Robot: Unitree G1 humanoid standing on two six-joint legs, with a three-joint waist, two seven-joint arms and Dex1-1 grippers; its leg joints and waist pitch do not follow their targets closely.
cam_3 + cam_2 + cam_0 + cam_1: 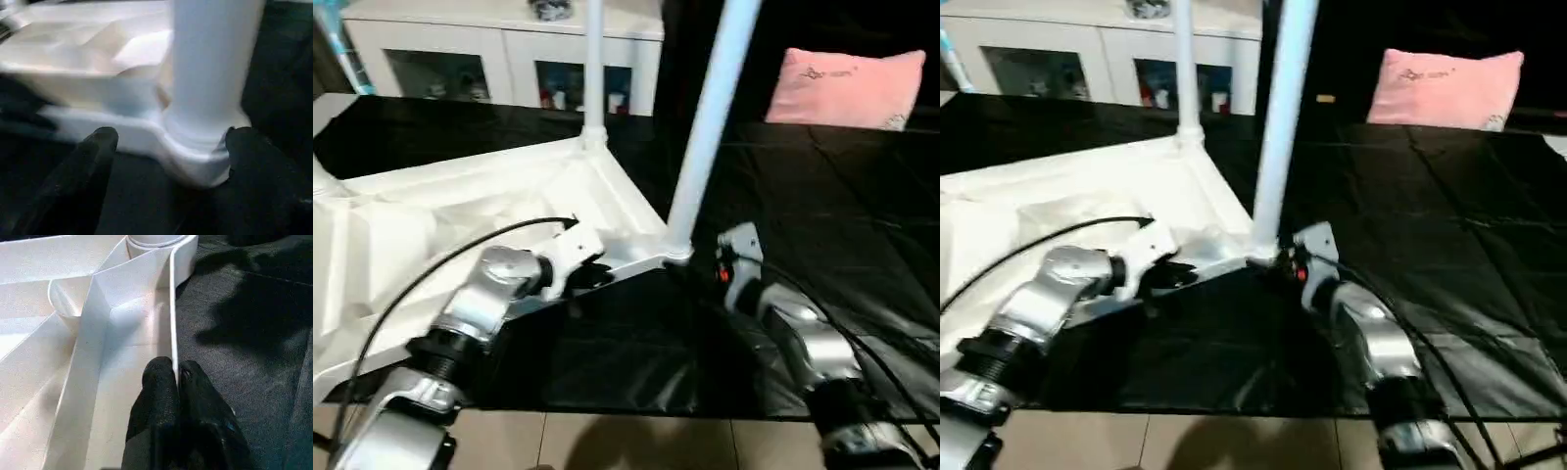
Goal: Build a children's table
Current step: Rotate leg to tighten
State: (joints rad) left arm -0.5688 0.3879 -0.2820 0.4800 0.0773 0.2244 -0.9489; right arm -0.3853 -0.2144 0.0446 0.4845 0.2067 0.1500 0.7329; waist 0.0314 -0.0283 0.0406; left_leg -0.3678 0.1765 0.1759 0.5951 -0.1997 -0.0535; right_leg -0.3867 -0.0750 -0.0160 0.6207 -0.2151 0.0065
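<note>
The left end effector [177, 382] has its two black fingers pinched on the thin side rim of the white plastic rectangular tabletop [460, 206], which lies upside down on the black cloth [822, 196]. The right end effector [166, 142] stands wide apart on either side of the corner socket [195, 156], where a long white tapered tube leg [710, 127] rises upright. The plastic looks light, stiff and smooth, so I judge the ribbed rim gives the safest hold, and the leg is best taken low near its socket.

A white glass-door cabinet [509, 59] stands behind the black-covered surface [822, 225], above a beige tiled floor [636, 446].
</note>
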